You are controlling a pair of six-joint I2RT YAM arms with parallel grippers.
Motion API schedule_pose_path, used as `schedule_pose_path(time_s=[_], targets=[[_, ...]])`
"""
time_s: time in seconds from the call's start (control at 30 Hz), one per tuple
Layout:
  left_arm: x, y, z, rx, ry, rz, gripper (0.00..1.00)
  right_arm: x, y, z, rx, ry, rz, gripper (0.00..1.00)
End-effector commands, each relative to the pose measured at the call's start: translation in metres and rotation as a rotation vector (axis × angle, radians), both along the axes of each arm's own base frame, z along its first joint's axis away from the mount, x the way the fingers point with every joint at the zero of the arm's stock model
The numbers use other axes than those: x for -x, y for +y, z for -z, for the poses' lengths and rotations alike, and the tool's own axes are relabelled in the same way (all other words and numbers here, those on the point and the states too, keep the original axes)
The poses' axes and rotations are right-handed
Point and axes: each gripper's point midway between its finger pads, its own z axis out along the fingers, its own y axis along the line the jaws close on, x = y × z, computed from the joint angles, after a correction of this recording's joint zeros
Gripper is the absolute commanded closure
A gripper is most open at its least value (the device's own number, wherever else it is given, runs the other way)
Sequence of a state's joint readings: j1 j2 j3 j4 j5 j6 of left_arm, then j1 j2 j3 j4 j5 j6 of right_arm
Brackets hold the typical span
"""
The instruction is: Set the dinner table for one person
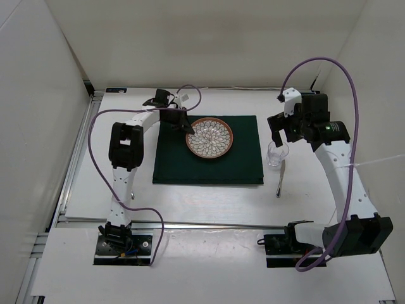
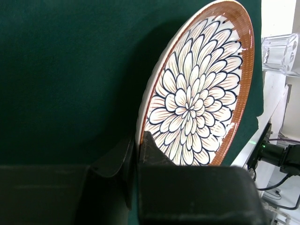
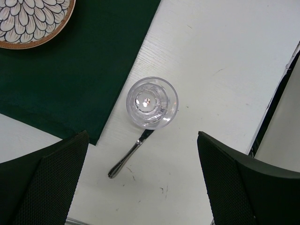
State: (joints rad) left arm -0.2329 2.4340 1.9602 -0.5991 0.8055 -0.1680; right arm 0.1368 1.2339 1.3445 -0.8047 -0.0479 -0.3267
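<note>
The left gripper (image 2: 137,152), clamped on the plate (image 2: 197,93) rim, should settle it flat on the mat (image 2: 70,70) before releasing; the right gripper (image 3: 142,136) gapes wide above the glass (image 3: 152,102).

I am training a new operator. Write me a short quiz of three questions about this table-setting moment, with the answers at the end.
1. True or false: the left gripper is shut on the rim of the plate.
2. Choose one. Where does the glass stand?
A. on the white table, beside the green mat
B. on the green mat
C. on the plate
3. Fill in the missing word: the right gripper hangs above the glass with its jaws ____.

Key
1. True: its fingers clamp the rim.
2. A
3. open
</note>
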Motion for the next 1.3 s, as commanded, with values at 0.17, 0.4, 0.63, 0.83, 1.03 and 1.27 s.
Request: schedule_pose_path(time_s=[0.17, 0.4, 0.63, 0.83, 1.03, 1.27], targets=[[0.017, -0.022, -0.046, 0.139, -0.023, 0.086, 0.90, -0.008, -0.003, -0.013, 0.010, -0.050, 0.003, 0.00], [0.035, -0.016, -0.057, 0.125, -0.040, 0.097, 0.90, -0.006, 0.001, -0.016, -0.010, -0.056, -0.005, 0.00], [0.031, -0.015, -0.053, 0.105, -0.045, 0.083, 0.90, -0.003, 0.000, -0.018, -0.011, -0.065, -0.005, 0.00], [0.016, -0.014, -0.044, 0.077, -0.037, 0.041, 0.90, -0.002, 0.002, -0.018, -0.017, -0.064, -0.012, 0.00], [0.013, -0.012, -0.045, 0.053, -0.045, 0.018, 0.60, 0.000, 0.003, -0.010, -0.013, -0.046, -0.026, 0.00], [0.015, -0.008, -0.067, 0.039, -0.090, 0.001, 0.00, -0.002, 0.011, 0.023, -0.022, 0.034, -0.074, 0.00]])
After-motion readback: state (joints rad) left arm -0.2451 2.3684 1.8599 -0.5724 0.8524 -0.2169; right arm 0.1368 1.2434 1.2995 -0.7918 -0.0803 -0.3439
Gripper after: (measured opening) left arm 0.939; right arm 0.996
